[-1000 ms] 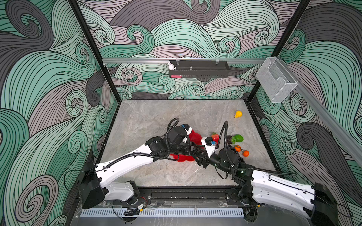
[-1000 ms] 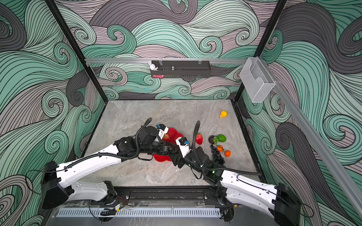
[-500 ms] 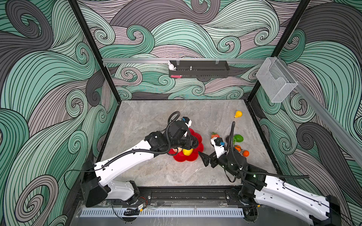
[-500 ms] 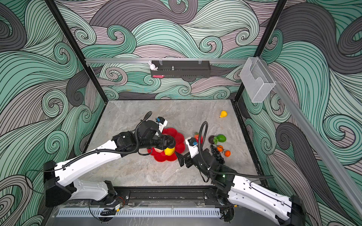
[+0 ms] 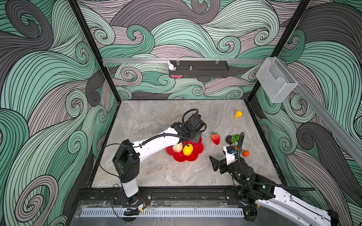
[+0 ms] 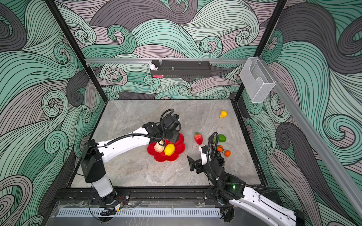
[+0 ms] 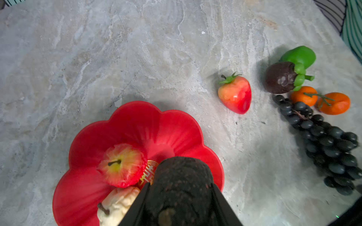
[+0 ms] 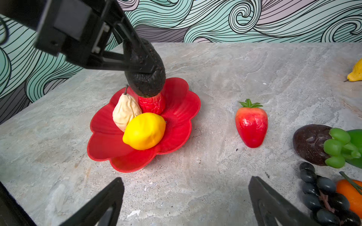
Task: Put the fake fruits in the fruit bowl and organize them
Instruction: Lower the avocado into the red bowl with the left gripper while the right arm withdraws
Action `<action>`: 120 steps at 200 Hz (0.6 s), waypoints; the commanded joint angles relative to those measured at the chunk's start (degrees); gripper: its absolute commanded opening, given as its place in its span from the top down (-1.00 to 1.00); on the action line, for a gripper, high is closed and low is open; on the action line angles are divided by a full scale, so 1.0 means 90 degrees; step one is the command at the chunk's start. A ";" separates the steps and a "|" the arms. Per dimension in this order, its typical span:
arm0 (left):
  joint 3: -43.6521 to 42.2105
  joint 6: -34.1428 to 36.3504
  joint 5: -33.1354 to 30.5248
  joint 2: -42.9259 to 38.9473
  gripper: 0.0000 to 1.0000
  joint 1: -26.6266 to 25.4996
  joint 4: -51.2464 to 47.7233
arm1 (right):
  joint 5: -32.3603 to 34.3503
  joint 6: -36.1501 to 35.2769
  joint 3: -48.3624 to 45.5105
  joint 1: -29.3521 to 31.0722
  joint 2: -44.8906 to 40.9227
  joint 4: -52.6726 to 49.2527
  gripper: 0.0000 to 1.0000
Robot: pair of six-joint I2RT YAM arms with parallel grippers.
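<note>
In a top view the scalloped red fruit bowl [image 5: 196, 151] lies apart from, ahead of, the spread right fingers [image 5: 214, 164]. Left wrist view: left fingers [image 7: 137, 209] pinch the dark, pebbly avocado [image 7: 182, 180] above the bowl. Right wrist view: the same pinch, avocado over the bowl.

The right gripper [image 8: 186, 179] is pulling back from the bowl [image 5: 193, 157] toward the front right, its jaws spreading wide; the lemon [image 5: 187, 149] is now lying released in the bowl; the left gripper [image 7: 180, 187] is edging toward the far rim, carrying the avocado [image 8: 147, 84].
</note>
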 commanded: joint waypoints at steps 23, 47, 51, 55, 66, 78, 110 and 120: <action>0.0949 0.0160 -0.0594 0.0905 0.22 0.0058 -0.0672 | 0.0038 -0.0046 0.0051 -0.0066 0.0166 0.0183 -0.99; 0.1406 0.0072 -0.0823 0.1373 0.22 0.0056 -0.1032 | 0.0017 -0.0032 0.0080 -0.0075 0.0234 0.0175 -0.99; 0.1446 0.0069 -0.0853 0.1443 0.22 0.0061 -0.1068 | 0.0017 -0.0031 0.0077 -0.0078 0.0218 0.0175 -0.99; 0.1486 0.0064 -0.0866 0.1505 0.22 0.0060 -0.1083 | 0.0017 -0.0034 0.0075 -0.0071 0.0207 0.0170 -0.99; 0.1545 0.0065 -0.0920 0.1638 0.22 0.0061 -0.1113 | 0.0007 -0.0032 0.0070 -0.0071 0.0147 0.0156 -0.99; 0.1563 0.0052 -0.0988 0.1746 0.22 0.0057 -0.1122 | 0.0017 -0.0041 0.0052 -0.0082 0.0061 0.0146 -0.99; 0.1563 0.0092 -0.1129 0.1961 0.21 0.0065 -0.1144 | 0.0046 -0.0041 0.0021 -0.0097 -0.0121 0.0097 -0.99; 0.1568 0.0124 -0.1088 0.2024 0.21 0.0075 -0.1125 | 0.0036 -0.0042 0.0018 -0.0109 -0.0131 0.0097 -0.99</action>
